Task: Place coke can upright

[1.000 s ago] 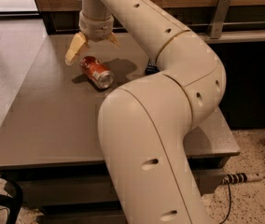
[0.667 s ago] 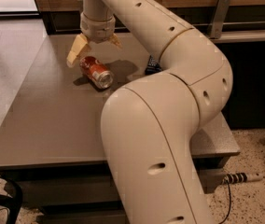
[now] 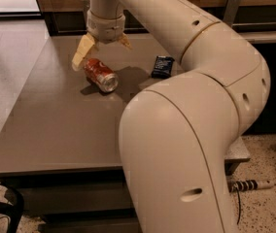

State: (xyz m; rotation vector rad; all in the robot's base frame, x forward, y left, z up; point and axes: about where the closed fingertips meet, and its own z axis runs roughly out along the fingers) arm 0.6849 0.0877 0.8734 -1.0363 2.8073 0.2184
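Note:
The coke can [image 3: 100, 74] is red-orange with white markings and a silver end. It lies on its side on the grey table [image 3: 55, 120], silver end toward the front right. My gripper [image 3: 101, 52] hangs just above the can's far end with its two tan fingers spread wide. The left finger [image 3: 82, 52] reaches down beside the can's upper left. The right finger [image 3: 125, 41] is above and right of the can. The gripper holds nothing.
A flat dark snack packet [image 3: 162, 66] lies on the table to the right of the can. My large cream arm [image 3: 186, 130] covers the table's right and front. A dark counter edge runs along the back. A power strip [image 3: 247, 185] lies on the floor at right.
The arm's elbow has swung a little to the right, uncovering the dark packet. The gripper stays spread above the can, and the can has not moved.

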